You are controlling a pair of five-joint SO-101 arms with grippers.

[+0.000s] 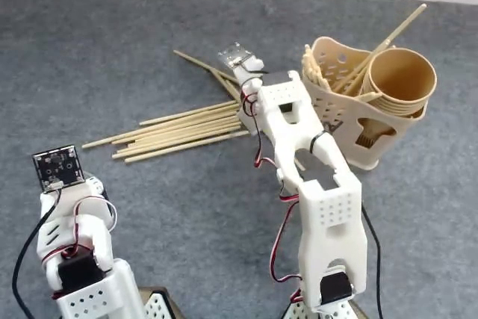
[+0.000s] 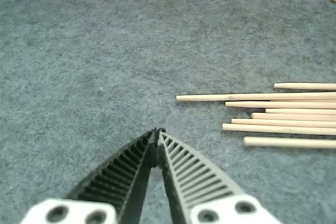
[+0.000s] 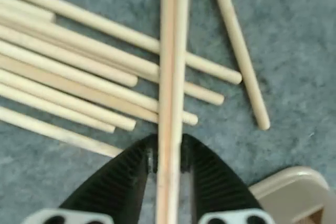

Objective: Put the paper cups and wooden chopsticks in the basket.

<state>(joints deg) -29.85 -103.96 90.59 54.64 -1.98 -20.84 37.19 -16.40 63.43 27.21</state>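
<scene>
Several wooden chopsticks [image 1: 179, 131] lie in a loose pile on the grey carpet, left of the basket [image 1: 358, 121]. The cream basket holds stacked paper cups [image 1: 402, 76] and a few upright chopsticks [image 1: 388, 39]. My right gripper [image 3: 168, 148] is down at the pile's near-basket end, closing on a pair of chopsticks [image 3: 172, 51] that cross over the others. The right arm [image 1: 299, 147] stretches from the front edge to that spot. My left gripper [image 2: 158, 132] is shut with nothing in it, low over bare carpet, with chopstick tips [image 2: 283, 114] off to one side.
A corner of the basket [image 3: 294, 187] is close beside the right gripper. The left arm [image 1: 75, 237] stands at the front left, away from the pile. Carpet [image 1: 149, 28] at the back left is bare.
</scene>
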